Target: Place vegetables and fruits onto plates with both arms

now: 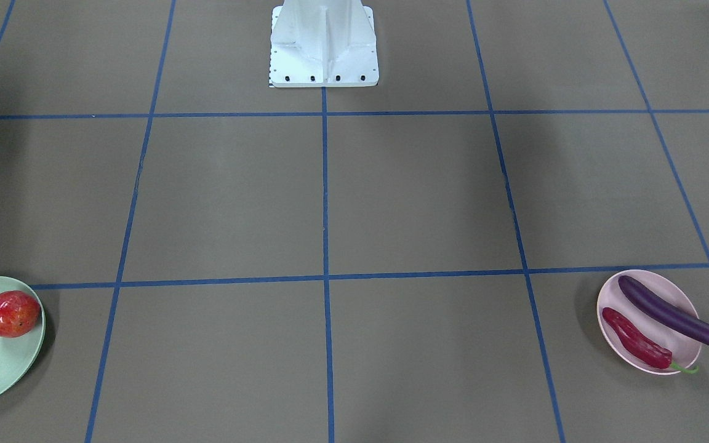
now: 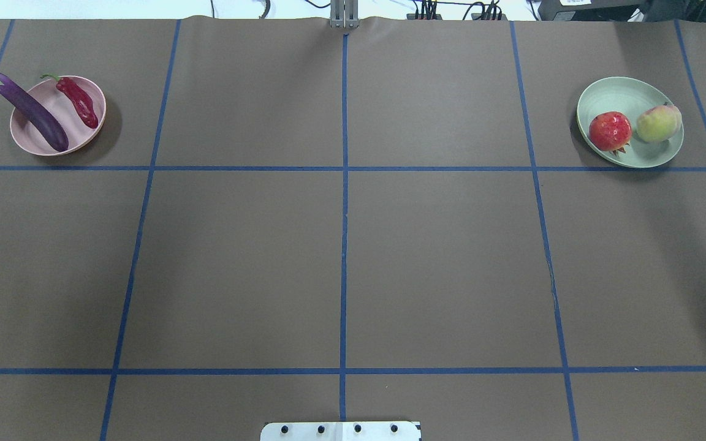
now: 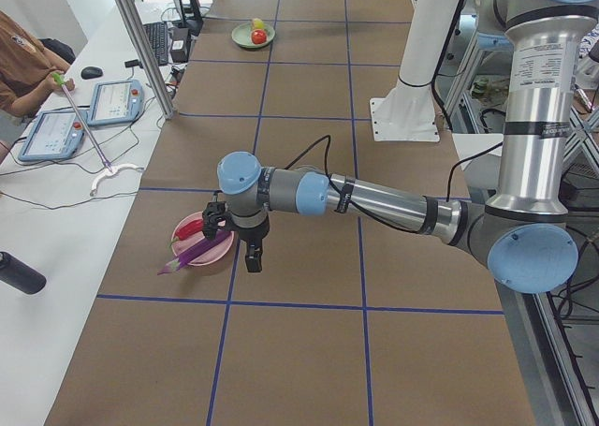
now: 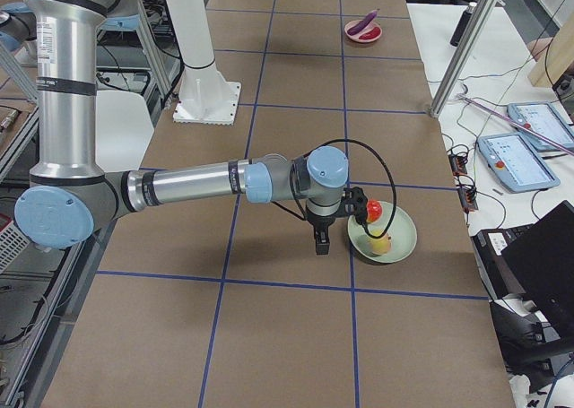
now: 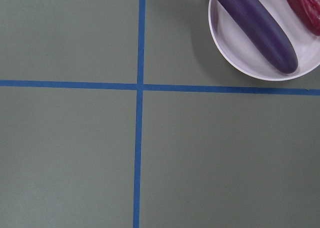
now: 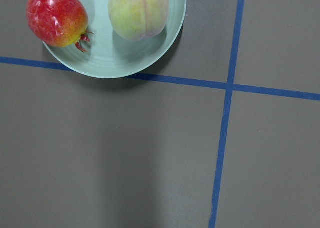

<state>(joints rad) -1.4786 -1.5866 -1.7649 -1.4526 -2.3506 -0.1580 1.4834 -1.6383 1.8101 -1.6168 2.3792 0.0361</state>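
Got eggplant (image 2: 31, 110) and chili (image 2: 78, 101) on the pink plate (image 2: 53, 101), red fruit (image 2: 609, 130) and peach (image 2: 657, 123) on the mint plate (image 2: 616, 95), left gripper (image 3: 253, 262) and right gripper (image 4: 322, 247) hanging beside them, no telling fingers apart or together.

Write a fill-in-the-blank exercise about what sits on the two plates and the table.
The plate holding the eggplant and the chili pepper is ____.
The green plate holds ____ fruits, one a peach.
The tape lines on the brown table are ____.
Missing words: pink, two, blue.
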